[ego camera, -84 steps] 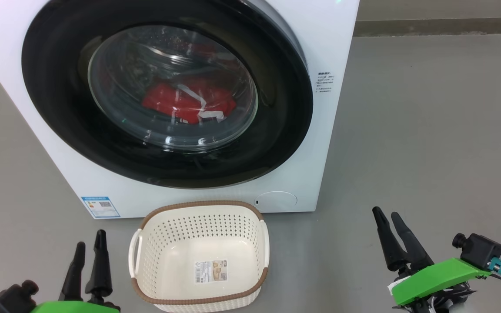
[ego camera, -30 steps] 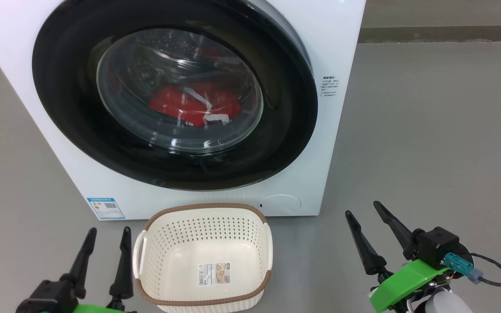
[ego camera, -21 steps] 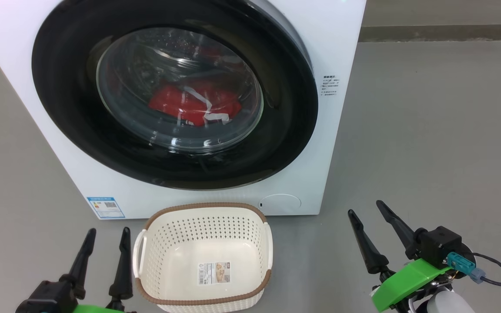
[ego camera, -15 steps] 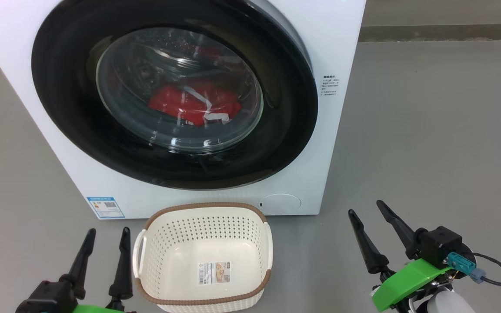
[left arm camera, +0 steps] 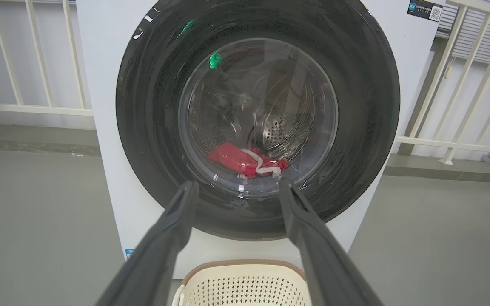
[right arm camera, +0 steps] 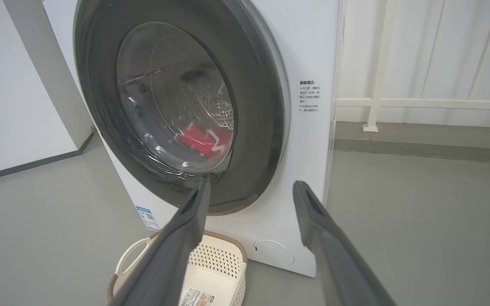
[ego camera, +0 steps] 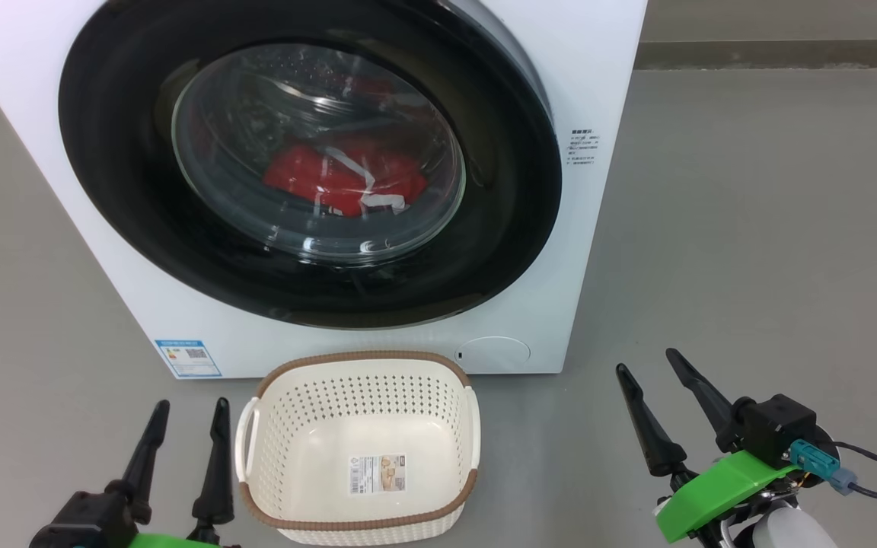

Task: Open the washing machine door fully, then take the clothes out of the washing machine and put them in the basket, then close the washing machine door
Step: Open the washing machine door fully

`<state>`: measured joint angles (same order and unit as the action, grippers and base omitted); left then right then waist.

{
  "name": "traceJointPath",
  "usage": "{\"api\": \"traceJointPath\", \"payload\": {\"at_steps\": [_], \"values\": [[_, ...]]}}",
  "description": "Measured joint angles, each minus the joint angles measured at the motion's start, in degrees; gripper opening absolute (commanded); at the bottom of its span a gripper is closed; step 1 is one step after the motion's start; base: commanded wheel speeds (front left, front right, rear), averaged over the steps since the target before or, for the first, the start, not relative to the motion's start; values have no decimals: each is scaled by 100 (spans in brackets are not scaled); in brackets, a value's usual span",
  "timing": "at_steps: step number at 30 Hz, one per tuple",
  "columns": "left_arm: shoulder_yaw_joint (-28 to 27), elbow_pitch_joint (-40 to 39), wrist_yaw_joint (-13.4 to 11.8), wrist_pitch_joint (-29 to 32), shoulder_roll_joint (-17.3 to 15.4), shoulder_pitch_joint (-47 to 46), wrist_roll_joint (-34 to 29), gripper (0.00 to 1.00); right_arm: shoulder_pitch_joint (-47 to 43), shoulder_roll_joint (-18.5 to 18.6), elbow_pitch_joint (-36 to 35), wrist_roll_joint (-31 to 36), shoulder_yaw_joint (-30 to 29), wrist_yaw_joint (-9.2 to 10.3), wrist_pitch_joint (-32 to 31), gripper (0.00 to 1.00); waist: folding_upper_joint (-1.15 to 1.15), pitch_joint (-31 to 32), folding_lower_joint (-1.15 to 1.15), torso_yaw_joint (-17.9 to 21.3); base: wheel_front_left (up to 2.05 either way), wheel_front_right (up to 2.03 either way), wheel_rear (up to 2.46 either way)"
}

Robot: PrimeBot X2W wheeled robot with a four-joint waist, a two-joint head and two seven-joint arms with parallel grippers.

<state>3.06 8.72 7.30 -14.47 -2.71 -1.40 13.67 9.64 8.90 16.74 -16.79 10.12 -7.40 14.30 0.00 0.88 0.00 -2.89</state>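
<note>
The white washing machine [ego camera: 598, 61] stands ahead with its round black door [ego camera: 126, 190] shut against the front. Behind the glass window the red clothes [ego camera: 332, 179] with white stripes lie low in the steel drum; they also appear as clothes [left arm camera: 245, 159] and clothes [right arm camera: 200, 138] in the wrist views. The cream basket [ego camera: 454, 487] sits on the floor just before the machine, holding only a sticker. My left gripper [ego camera: 187, 407] hangs open left of the basket. My right gripper [ego camera: 646, 359] is open at the lower right, away from the machine's right corner.
Grey floor [ego camera: 751, 228] spreads wide to the right of the machine. White railings [left arm camera: 36, 55] run behind it on both sides. A blue label [ego camera: 187, 358] marks the machine's lower left corner, and a round filter cover [ego camera: 493, 352] sits at its lower right.
The head camera has shifted slightly, so the whole scene sits a little right and higher. My right gripper has edged a touch right. The door and clothes have not moved.
</note>
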Motion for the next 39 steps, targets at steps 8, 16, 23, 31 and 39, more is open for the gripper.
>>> {"api": "traceJointPath", "payload": {"at_steps": [8, 16, 23, 31, 39], "values": [[-1, 0, 0, 0, 5, -1, 0, 100, 33, 69, 0, -60, -38, 0, 0, 100, 0, -49, 0, -17, 0, 0, 0], [-8, 0, 0, 0, 7, -2, 1, 100, 276, 176, -47, -133, -89, 0, 1, 100, 0, -129, 0, -44, 0, 0, 0], [21, -7, 0, 0, 5, -54, 2, 100, 571, 250, -107, -388, -159, 0, 1, 82, 0, -299, 0, -97, 0, 0, 0], [74, -13, 1, 0, 0, -170, 15, 100, 877, 511, -133, -731, -260, 0, 1, 0, 0, -483, 0, -230, 0, 0, 0], [86, -29, 1, 0, -4, -227, 22, 100, 1317, 720, -136, -1372, -398, 0, 1, 0, 0, -696, 0, -363, 0, 0, 0]]}}
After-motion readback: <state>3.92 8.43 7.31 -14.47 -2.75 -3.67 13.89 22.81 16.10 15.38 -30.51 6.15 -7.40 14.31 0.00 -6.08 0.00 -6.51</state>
